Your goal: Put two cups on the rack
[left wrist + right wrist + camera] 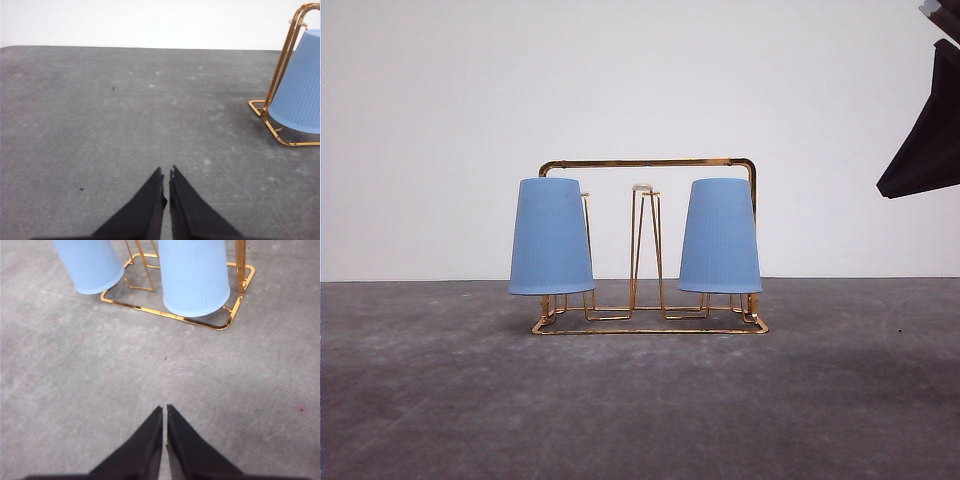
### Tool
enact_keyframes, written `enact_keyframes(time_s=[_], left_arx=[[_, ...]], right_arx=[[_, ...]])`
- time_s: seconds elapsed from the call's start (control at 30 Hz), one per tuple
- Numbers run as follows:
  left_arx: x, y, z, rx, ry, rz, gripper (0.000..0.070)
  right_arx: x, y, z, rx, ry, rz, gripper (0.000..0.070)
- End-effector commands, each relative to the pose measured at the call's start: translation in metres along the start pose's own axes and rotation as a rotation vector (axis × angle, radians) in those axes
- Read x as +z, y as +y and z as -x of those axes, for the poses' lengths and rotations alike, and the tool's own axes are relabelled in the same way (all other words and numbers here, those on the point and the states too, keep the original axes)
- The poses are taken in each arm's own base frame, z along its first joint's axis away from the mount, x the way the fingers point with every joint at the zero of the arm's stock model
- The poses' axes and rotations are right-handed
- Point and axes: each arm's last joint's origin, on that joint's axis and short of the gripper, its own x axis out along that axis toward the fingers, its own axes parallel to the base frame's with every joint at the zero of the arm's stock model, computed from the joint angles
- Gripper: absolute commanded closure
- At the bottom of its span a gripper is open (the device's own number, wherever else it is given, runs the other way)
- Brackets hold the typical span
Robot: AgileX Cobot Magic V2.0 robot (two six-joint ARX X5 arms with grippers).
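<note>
Racked cups beyond closed jaws

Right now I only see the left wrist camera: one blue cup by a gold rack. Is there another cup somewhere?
Observer: Yes. The front view shows a second cup upside down on the rack, on the robot's right side, besides your left cup.
Operator: Is anything on the stick in the middle?
Observer: No, the middle prong stands bare between the two cups.
Operator: What is the other gripper doing?
Observer: The right gripper is shut with nothing in it, above bare table in front of the rack.
Operator: Is mine shut too?
Observer: Yes, the left gripper is shut and holds nothing.
</note>
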Motion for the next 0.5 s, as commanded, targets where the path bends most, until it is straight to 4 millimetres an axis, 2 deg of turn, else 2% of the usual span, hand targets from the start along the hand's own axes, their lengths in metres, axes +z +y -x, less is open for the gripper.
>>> enact_keyframes(time_s=[0.0,0.27,0.37,0.47], left_arx=[[-0.005,0.000,-0.001,0.002,0.015,-0.003,0.0700],[-0.005,0.000,-0.001,0.002,0.015,-0.003,0.0700],[-0.005,0.000,-0.001,0.002,0.014,-0.003,0.0700],[-0.005,0.000,-0.001,0.002,0.014,-0.003,0.0700]], right_arx=[[0.003,0.001,0.000,0.007,-0.011,0.009,0.0690],[0.003,0.001,0.000,0.007,-0.014,0.013,0.0690],[0.003,-0.004,0.007,-0.090,-0.050,0.117,0.0690],[-0.006,-0.015,0.016,-0.196,-0.112,0.106,0.0690]])
